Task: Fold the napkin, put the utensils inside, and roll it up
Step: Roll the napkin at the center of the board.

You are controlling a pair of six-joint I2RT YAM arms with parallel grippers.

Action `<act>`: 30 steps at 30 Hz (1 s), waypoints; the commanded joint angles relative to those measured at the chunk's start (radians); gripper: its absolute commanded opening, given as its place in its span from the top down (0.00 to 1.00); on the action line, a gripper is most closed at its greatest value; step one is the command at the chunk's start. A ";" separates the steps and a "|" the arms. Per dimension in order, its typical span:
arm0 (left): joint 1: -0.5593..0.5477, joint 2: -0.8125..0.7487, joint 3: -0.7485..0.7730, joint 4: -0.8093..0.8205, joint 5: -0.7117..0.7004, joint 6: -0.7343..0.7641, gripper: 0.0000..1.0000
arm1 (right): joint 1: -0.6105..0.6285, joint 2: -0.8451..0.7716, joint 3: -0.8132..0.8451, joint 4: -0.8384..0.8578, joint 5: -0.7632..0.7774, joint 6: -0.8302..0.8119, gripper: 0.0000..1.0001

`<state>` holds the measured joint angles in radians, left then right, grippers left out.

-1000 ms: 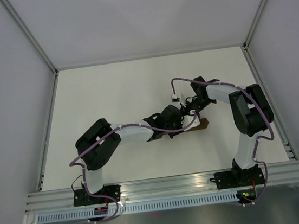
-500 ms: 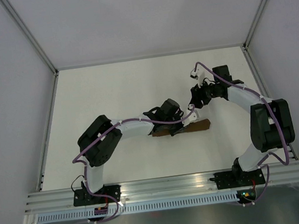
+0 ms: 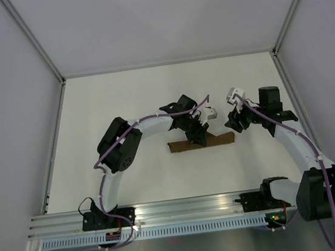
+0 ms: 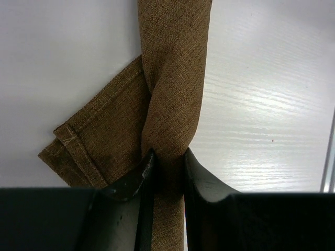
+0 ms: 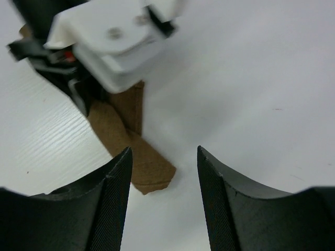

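Observation:
The brown napkin point(image 3: 219, 140) lies on the white table as a narrow rolled strip, with a loose folded corner sticking out in the left wrist view. My left gripper point(image 3: 197, 136) comes down on the middle of the roll and is shut on it; the dark fingers pinch the napkin point(image 4: 172, 78) from both sides at the left gripper point(image 4: 168, 154). My right gripper point(image 3: 236, 124) hovers open just past the roll's right end, touching nothing. Between its fingers I see the napkin point(image 5: 142, 163) end below the right gripper point(image 5: 164, 152). The utensils are hidden.
The left arm's white wrist housing point(image 5: 112, 39) sits close in front of the right fingers. An aluminium rail point(image 3: 190, 207) runs along the near edge with both arm bases on it. Grey enclosure walls and frame posts point(image 3: 54, 139) bound the table.
The right gripper has pulled away to the right from the napkin and opened wider. The left arm has only turned its wrist in place on the roll, still gripping it.

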<state>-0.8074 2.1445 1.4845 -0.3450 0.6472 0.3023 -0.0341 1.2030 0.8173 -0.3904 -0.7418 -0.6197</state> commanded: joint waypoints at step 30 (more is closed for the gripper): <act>0.017 0.264 0.151 -0.382 0.066 -0.071 0.87 | 0.658 0.003 -0.446 0.427 0.573 -0.268 0.53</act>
<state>-0.7776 2.2997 1.6867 -0.5808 0.8593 0.2344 0.6163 1.1728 0.3721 0.0223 -0.1982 -0.8875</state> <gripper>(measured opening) 0.287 0.488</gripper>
